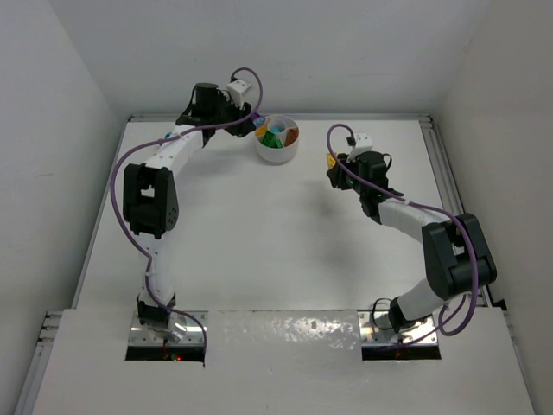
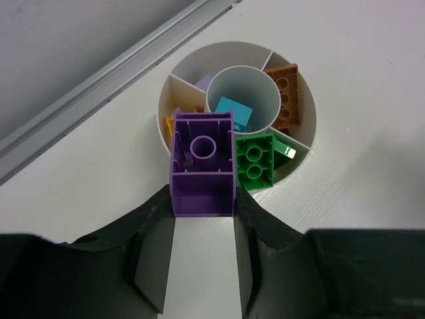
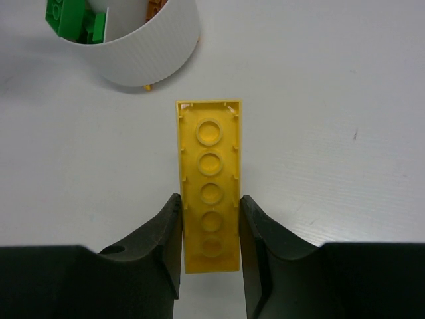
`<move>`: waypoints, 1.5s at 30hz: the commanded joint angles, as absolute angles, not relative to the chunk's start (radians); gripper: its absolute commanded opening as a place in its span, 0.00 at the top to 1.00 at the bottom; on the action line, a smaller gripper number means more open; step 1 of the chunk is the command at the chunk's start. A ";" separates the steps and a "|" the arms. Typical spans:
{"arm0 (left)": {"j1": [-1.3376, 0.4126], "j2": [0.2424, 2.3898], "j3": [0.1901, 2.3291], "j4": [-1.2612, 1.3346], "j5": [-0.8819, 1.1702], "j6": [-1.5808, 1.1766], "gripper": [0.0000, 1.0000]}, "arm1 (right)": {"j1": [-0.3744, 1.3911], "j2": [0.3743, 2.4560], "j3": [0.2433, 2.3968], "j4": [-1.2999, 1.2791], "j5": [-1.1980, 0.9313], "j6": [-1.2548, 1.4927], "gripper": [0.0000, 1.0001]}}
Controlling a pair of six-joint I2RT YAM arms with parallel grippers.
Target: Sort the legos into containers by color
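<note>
The round white dish (image 1: 278, 152) stands at the back middle of the table. My left gripper (image 1: 244, 119) hovers at its left rim, shut on a purple brick (image 2: 202, 165) held underside up over the dish's near edge (image 2: 307, 143). In the dish lie a teal brick (image 2: 234, 111) in the central well, a green brick (image 2: 255, 159), an orange-brown brick (image 2: 285, 97), a pale purple brick (image 2: 203, 84) and a bit of yellow (image 2: 169, 124). My right gripper (image 1: 333, 170) is right of the dish, shut on a long yellow brick (image 3: 210, 186) held above the table. The dish shows in the right wrist view (image 3: 149, 50).
A raised metal rail (image 2: 99, 80) runs along the table's back edge behind the dish. White walls close in on the left, back and right. A small orange bit (image 3: 147, 87) lies at the dish's foot.
</note>
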State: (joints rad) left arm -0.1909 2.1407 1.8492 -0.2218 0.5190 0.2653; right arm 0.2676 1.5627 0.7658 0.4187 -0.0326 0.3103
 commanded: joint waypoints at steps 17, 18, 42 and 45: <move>-0.196 2.069 1.870 -0.201 0.509 0.288 1.00 | 0.265 1.526 0.785 0.466 -0.043 0.305 1.00; -0.196 2.069 1.870 -0.199 0.511 0.285 1.00 | 0.267 1.525 0.785 0.465 -0.041 0.307 1.00; -0.037 2.048 1.898 -0.147 0.313 0.226 1.00 | 0.265 1.513 0.775 0.476 -0.021 0.310 1.00; -0.037 2.052 1.901 -0.135 0.324 0.219 1.00 | 0.265 1.503 0.772 0.463 -0.020 0.299 1.00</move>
